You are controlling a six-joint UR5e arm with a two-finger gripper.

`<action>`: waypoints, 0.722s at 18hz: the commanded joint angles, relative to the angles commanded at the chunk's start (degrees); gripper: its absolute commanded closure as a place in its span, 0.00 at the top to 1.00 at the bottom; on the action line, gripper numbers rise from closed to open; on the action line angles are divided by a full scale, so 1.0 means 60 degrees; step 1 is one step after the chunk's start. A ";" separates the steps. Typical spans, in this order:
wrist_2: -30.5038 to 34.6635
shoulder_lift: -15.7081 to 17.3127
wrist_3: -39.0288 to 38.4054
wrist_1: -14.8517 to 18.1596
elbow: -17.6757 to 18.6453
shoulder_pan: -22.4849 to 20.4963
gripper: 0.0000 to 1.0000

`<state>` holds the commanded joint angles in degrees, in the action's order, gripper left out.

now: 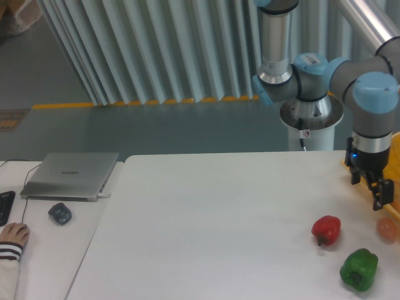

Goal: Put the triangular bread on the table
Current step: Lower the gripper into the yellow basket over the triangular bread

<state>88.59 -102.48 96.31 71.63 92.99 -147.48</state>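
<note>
My pincer point(379, 192) hangs empty at the right edge of the table point(206, 219), fingers apart by the look of it, poised over the yellow basket point(395, 140), where I judge the triangular bread sits, hidden behind my arm. Just below: the small tan egg point(387, 230). The red pepper point(327, 229) and green pepper point(359, 269) lie nearby.

Arm bent at right edge, wrist vertical; gripper point(379, 190) downward, jaws empty

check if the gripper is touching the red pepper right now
Apart. The fixed camera shows bare white table between the gripper and the red pepper.
</note>
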 joint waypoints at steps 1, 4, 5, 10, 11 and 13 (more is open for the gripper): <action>-0.0014 0.0087 0.0496 -0.0029 0.0189 -0.0160 1.00; -0.0014 0.0175 0.1903 -0.0103 0.0586 -0.0673 1.00; -0.0043 0.0277 0.2328 -0.0103 0.0760 -0.0907 1.00; -0.0044 0.0293 0.2610 -0.0103 0.0996 -0.1333 1.00; -0.0044 0.0293 0.2654 -0.0117 0.1054 -0.1363 1.00; -0.0058 0.0220 0.2815 -0.0132 0.1230 -0.1567 1.00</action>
<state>88.24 -101.16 113.20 70.84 100.37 -156.88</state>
